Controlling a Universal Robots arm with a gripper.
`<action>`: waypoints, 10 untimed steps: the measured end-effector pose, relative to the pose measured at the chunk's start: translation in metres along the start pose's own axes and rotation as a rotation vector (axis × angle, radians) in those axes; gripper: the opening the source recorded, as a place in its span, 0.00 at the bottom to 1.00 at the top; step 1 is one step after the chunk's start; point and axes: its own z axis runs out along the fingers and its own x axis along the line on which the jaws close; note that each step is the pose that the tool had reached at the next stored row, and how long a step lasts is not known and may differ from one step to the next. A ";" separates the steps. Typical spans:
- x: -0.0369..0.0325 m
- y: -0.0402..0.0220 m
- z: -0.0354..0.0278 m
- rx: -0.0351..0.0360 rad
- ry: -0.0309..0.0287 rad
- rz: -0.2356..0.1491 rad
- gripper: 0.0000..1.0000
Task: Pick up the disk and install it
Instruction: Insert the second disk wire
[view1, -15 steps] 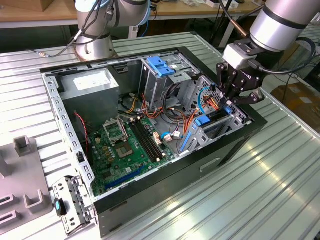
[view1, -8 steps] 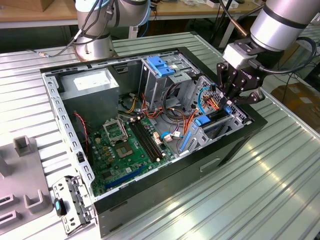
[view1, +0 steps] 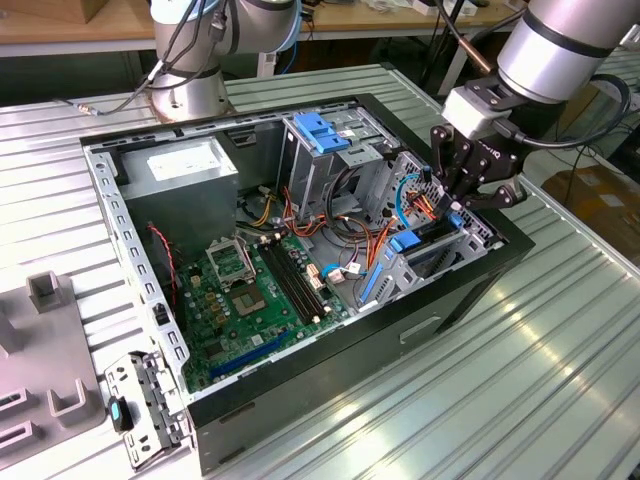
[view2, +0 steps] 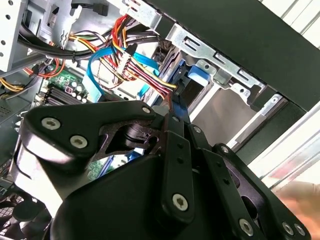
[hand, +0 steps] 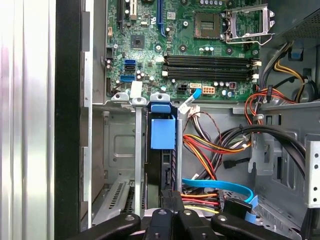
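We've got the gripper (view1: 462, 196) down inside the open computer case (view1: 480, 290), at its right end in the exterior view. The disk (hand: 162, 150) sits upright in the drive bay (hand: 137, 150), blue rail showing. Jaws look closed beside its edge.

The ribbed metal tabletop (view1: 560, 370) reflects bright light near its front edge, and a wooden bench (view1: 90, 25) with a cardboard box (view1: 70, 8) stands behind it.
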 end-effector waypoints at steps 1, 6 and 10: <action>0.0000 0.0001 -0.0002 0.0000 -0.0001 0.000 0.11; -0.0001 0.0003 -0.0044 0.0001 -0.0005 0.000 0.11; -0.0005 0.0048 -0.0064 0.0000 -0.0009 0.000 0.11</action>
